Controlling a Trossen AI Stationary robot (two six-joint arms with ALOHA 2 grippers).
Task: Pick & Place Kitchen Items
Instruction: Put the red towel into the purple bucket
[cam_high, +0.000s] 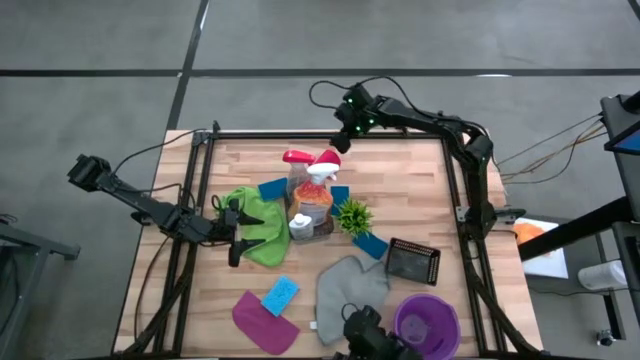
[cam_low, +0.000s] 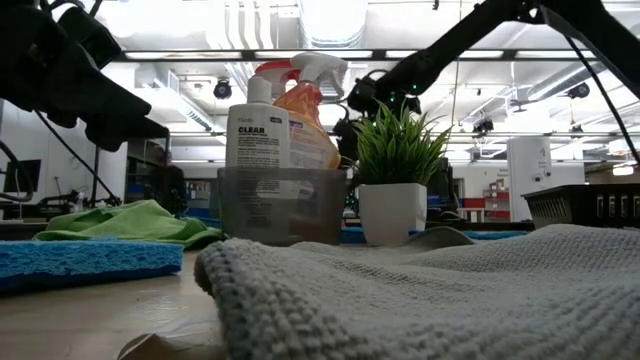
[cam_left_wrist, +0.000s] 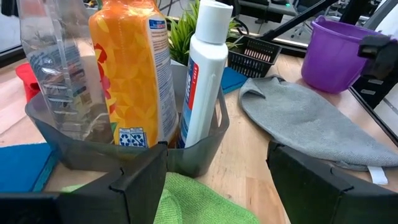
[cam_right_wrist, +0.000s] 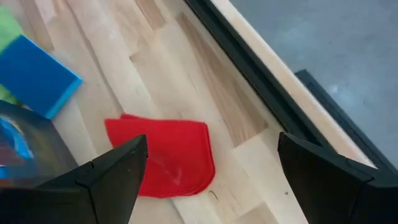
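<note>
My left gripper (cam_high: 242, 236) is open and stands over the green cloth (cam_high: 262, 228), which lies flat on the table left of a grey see-through bin (cam_left_wrist: 124, 149). In the bin stand the clear spray bottle (cam_left_wrist: 53, 62), the orange spray bottle (cam_left_wrist: 134, 68) and a white bottle (cam_left_wrist: 202, 74). In its wrist view my left gripper (cam_left_wrist: 217, 180) faces the bin, with green cloth (cam_left_wrist: 199, 205) between the fingers. My right gripper (cam_high: 341, 138) is open above a red cloth (cam_right_wrist: 171, 155) near the table's far edge. No pink cup shows.
A small green plant (cam_high: 352, 215) stands right of the bin. Blue sponges lie behind the bin (cam_high: 272, 188), by the plant (cam_high: 370, 243) and near the front (cam_high: 280, 294). A grey cloth (cam_high: 350, 288), a black basket (cam_high: 412, 262) and a purple bucket (cam_high: 427, 325) lie front right, a magenta cloth front left.
</note>
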